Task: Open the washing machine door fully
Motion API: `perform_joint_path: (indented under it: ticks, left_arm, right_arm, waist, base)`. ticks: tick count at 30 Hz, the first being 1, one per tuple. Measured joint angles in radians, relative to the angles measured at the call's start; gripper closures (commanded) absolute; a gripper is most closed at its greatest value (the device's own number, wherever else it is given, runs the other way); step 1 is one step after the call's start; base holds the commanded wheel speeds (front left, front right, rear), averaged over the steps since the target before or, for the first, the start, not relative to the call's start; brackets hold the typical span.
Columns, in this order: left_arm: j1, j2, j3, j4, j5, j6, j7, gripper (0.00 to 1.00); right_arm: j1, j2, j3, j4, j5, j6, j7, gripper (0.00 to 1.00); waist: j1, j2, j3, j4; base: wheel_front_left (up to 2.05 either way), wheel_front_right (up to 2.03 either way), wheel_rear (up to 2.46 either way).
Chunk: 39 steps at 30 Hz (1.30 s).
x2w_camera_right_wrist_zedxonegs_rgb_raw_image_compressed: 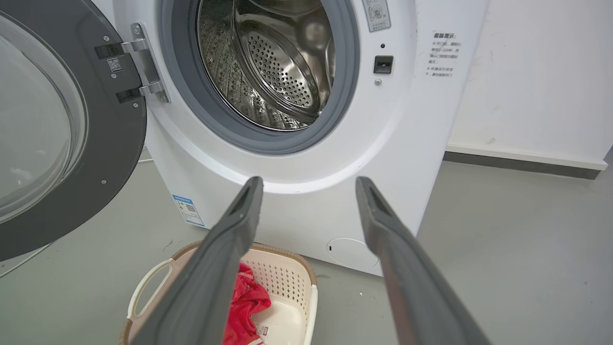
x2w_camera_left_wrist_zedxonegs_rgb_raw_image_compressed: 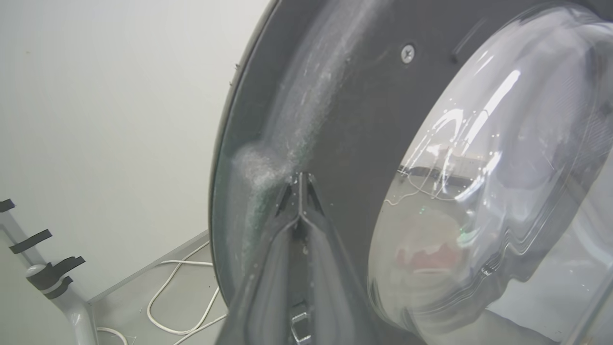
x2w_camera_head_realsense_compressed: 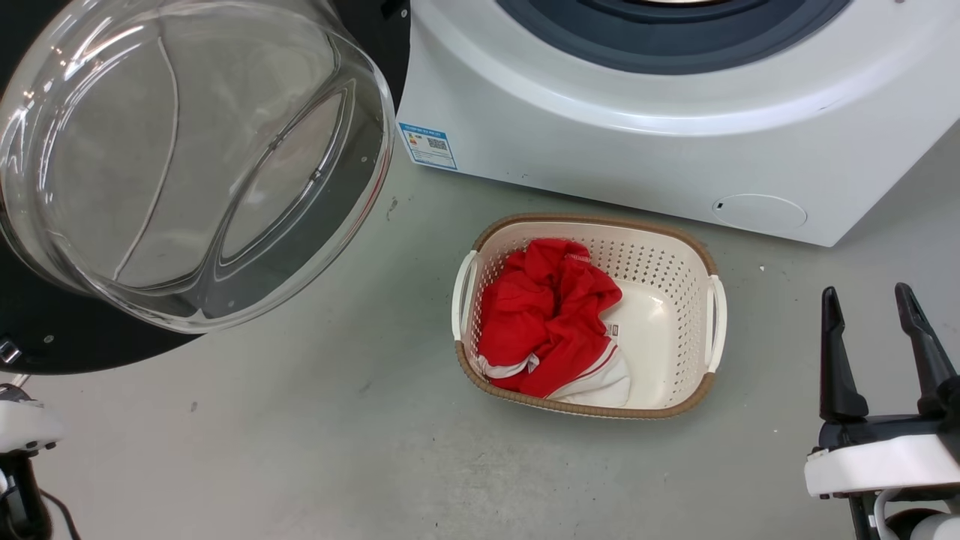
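Observation:
The washing machine door [x2w_camera_head_realsense_compressed: 75, 341] stands swung out to the left of the washing machine [x2w_camera_head_realsense_compressed: 600, 150], its clear glass bowl [x2w_camera_head_realsense_compressed: 187, 157] bulging toward my head camera. In the left wrist view my left gripper [x2w_camera_left_wrist_zedxonegs_rgb_raw_image_compressed: 300, 179] is shut with nothing in it, its tips right at the dark inner ring of the door [x2w_camera_left_wrist_zedxonegs_rgb_raw_image_compressed: 364, 120], beside the glass. In the right wrist view the door [x2w_camera_right_wrist_zedxonegs_rgb_raw_image_compressed: 110, 143] hangs on its hinge [x2w_camera_right_wrist_zedxonegs_rgb_raw_image_compressed: 143, 67], left of the bare steel drum [x2w_camera_right_wrist_zedxonegs_rgb_raw_image_compressed: 273, 62]. My right gripper [x2w_camera_head_realsense_compressed: 866, 291] is open and empty, well to the right of the door, facing the machine front [x2w_camera_right_wrist_zedxonegs_rgb_raw_image_compressed: 335, 191].
A cream perforated basket [x2w_camera_head_realsense_compressed: 592, 225] holding a red garment [x2w_camera_head_realsense_compressed: 547, 315] sits on the grey floor just in front of the machine. White cables [x2w_camera_left_wrist_zedxonegs_rgb_raw_image_compressed: 167, 297] and a taped stand leg [x2w_camera_left_wrist_zedxonegs_rgb_raw_image_compressed: 52, 282] lie behind the door. A wall [x2w_camera_right_wrist_zedxonegs_rgb_raw_image_compressed: 527, 72] runs to the machine's right.

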Motion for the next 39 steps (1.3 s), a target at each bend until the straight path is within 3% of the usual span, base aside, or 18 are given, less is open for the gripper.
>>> perform_joint_path:
  ticks: [8,15,25,30,39]
  left_arm:
    - [0.016,-0.027,0.032,0.004,0.063,-0.028,0.0,1.0]
    - [0.12,-0.102,0.001,-0.101,0.119,-0.036,0.0,1.0]
    - [0.211,-0.204,-0.161,-0.196,0.168,-0.075,0.001,1.0]
    - [0.193,-0.222,-0.256,-0.145,0.187,-0.119,0.007,1.0]
    - [0.099,-0.231,-0.348,-0.029,0.228,-0.148,0.004,1.0]
  right_arm:
    - [0.001,0.0,0.013,0.045,0.013,0.0,-0.016,0.0]
    - [0.021,0.0,0.021,0.086,0.044,0.0,-0.034,0.0]
    - [0.022,0.0,0.023,0.12,0.053,0.0,-0.061,0.0]
    - [0.022,0.0,0.031,0.129,0.05,0.0,-0.068,0.0]
    - [0.02,0.0,0.041,0.141,0.036,0.0,-0.072,0.0]
  waist:
    - [0.0,0.0,-0.045,-0.017]
    - [-0.0001,0.0,-0.11,-0.041]
    - [-0.0001,0.0,-0.176,-0.107]
    - [-0.0001,0.0,-0.192,-0.162]
    - [-0.0001,0.0,-0.218,-0.27]
  base:
    - [0.0,0.0,0.0]
    - [0.0,0.0,0.0]
    - [0.0,0.0,0.0]
    - [0.0,0.0,0.0]
    - [0.0,0.0,0.0]
